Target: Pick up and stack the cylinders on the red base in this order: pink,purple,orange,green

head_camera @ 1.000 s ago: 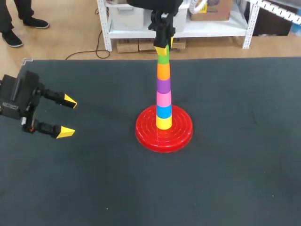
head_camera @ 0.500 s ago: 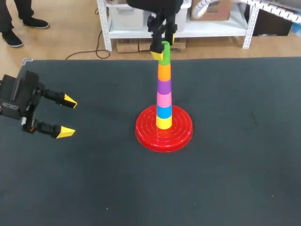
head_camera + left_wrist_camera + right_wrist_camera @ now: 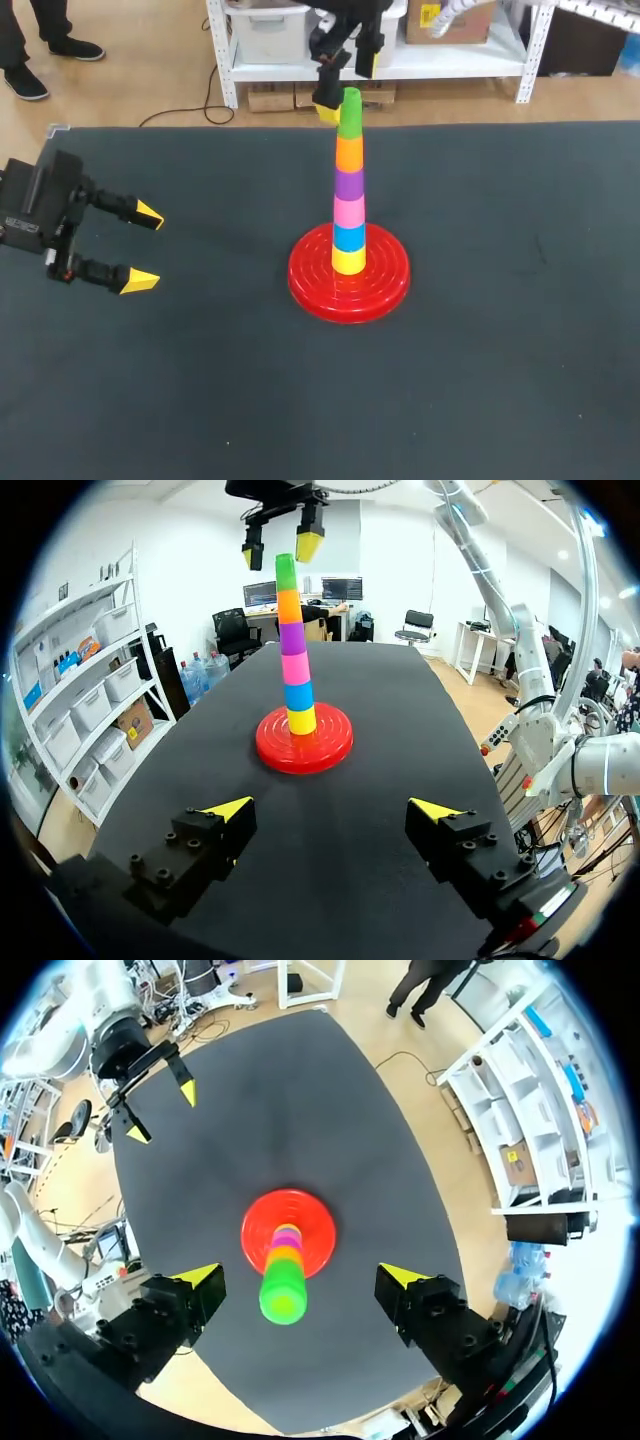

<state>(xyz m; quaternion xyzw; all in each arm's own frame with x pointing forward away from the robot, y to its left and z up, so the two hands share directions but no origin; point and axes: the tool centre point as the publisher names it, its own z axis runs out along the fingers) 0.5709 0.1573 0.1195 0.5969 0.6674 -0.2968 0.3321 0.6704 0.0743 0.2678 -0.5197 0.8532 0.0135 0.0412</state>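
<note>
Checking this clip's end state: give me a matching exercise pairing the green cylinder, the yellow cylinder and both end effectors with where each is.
Things:
1. green cylinder
2. yellow cylinder
3. left end effector
4. right end effector

Places:
A. open, just above the stack
B. lowest in the stack, on the red base
C. top of the stack
D. open, well off to the side of the stack

Pairs: 1-C, 2-B, 3-D, 4-A

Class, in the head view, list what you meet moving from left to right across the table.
left gripper → red base with the cylinder stack on it. The right gripper, above the green cylinder, overlaps the stack, so it has no separate place.
</note>
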